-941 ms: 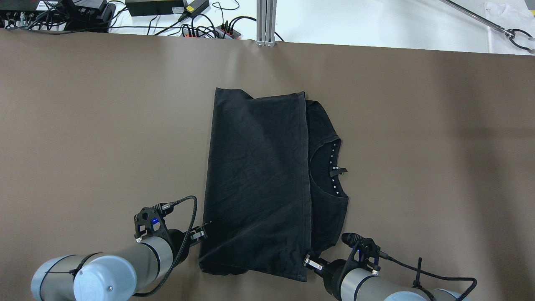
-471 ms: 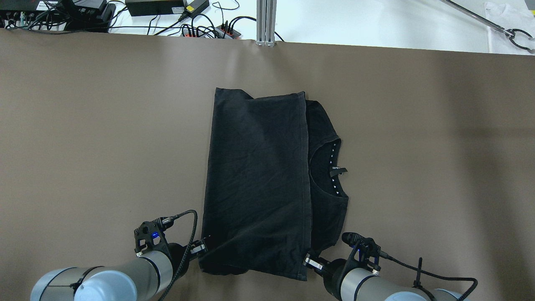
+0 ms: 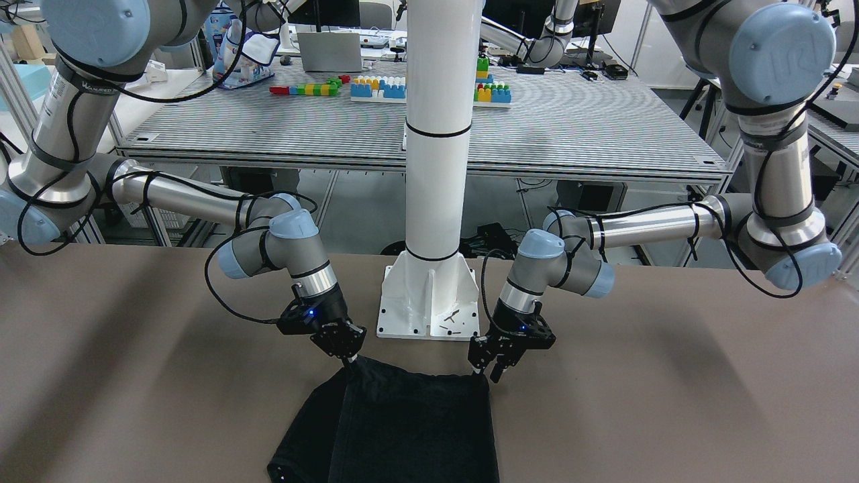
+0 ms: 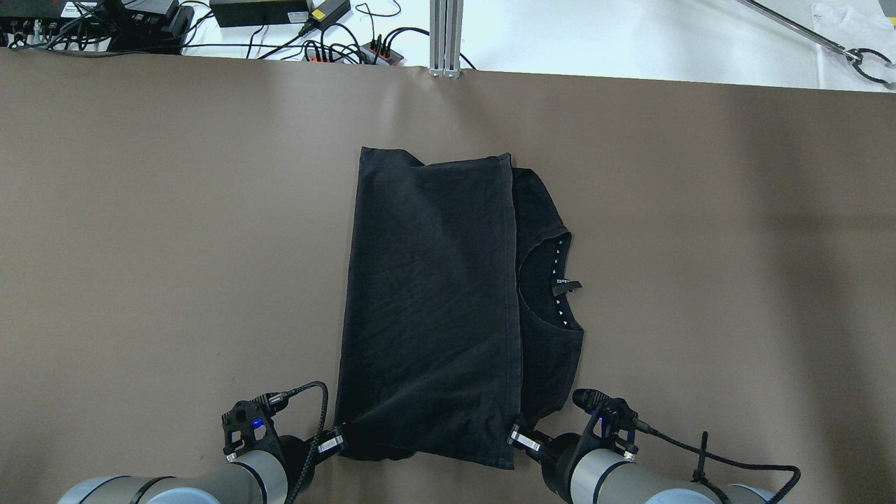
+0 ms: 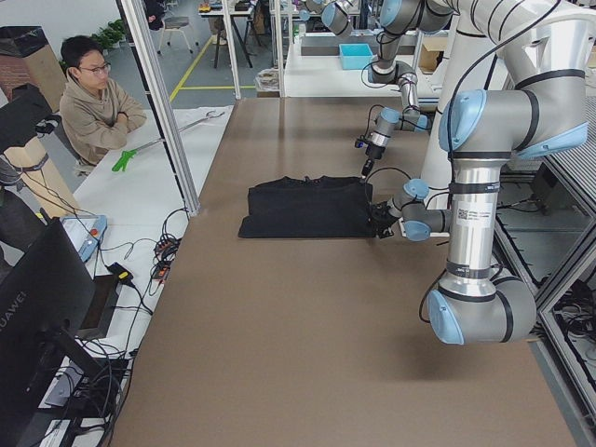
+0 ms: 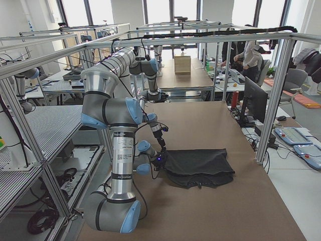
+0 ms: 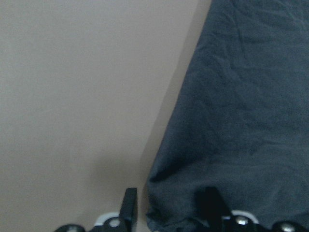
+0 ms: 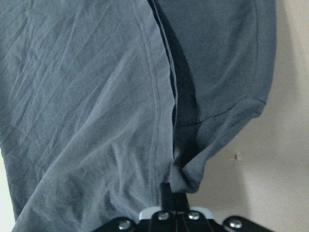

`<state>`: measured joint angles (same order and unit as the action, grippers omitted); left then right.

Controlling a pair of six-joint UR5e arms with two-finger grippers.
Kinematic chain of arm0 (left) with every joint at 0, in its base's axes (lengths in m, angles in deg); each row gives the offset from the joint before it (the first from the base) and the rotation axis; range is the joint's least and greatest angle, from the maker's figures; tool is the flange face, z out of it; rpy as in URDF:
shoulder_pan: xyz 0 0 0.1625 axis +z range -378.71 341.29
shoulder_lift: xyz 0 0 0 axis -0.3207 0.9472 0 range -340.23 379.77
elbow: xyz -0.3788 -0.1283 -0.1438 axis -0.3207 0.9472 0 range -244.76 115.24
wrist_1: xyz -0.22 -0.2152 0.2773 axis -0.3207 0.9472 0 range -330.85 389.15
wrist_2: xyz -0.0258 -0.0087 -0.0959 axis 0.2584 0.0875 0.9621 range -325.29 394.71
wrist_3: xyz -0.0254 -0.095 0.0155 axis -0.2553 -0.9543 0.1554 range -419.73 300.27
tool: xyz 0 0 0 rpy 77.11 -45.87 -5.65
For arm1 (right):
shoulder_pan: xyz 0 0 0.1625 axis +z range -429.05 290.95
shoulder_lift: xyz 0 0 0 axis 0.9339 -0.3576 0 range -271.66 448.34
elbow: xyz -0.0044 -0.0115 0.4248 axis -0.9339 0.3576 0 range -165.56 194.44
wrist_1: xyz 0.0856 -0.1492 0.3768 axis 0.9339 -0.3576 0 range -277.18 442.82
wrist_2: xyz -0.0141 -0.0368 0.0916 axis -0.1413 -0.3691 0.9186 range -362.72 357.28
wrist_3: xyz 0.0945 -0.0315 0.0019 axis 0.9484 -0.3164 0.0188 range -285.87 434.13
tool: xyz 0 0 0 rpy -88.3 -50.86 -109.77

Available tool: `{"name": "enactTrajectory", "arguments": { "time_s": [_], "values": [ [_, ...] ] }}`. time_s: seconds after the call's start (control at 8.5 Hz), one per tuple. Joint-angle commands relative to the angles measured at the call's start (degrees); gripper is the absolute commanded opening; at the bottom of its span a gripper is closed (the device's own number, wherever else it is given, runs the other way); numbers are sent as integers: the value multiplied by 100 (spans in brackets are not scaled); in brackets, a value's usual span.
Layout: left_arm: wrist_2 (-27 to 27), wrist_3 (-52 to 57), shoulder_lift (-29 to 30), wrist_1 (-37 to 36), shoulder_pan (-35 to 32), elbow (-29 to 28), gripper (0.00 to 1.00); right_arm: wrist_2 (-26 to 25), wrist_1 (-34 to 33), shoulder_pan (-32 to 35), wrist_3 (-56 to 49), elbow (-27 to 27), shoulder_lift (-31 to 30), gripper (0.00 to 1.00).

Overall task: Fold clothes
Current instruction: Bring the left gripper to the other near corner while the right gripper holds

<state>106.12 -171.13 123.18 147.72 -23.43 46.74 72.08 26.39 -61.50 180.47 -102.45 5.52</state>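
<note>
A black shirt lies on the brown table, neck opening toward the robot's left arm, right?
Not quite: the black shirt lies on the brown table, but its neck opening is toward the robot's right arm, as the overhead exterior view shows.

Brown table (image 4: 175,210) — black T-shirt (image 4: 434,301).
</note>
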Motion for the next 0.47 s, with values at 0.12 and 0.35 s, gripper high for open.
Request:
{"name": "enactTrajectory", "arguments": {
  "time_s": [0.12, 0.35],
  "values": [
    [5, -153, -4, 0, 24, 3, 25, -70, 0, -26, 9, -44, -5, 0],
    [31, -171, 4, 0, 15, 12, 0, -123, 0, -87, 9, -44, -5, 0]
  ]
}}
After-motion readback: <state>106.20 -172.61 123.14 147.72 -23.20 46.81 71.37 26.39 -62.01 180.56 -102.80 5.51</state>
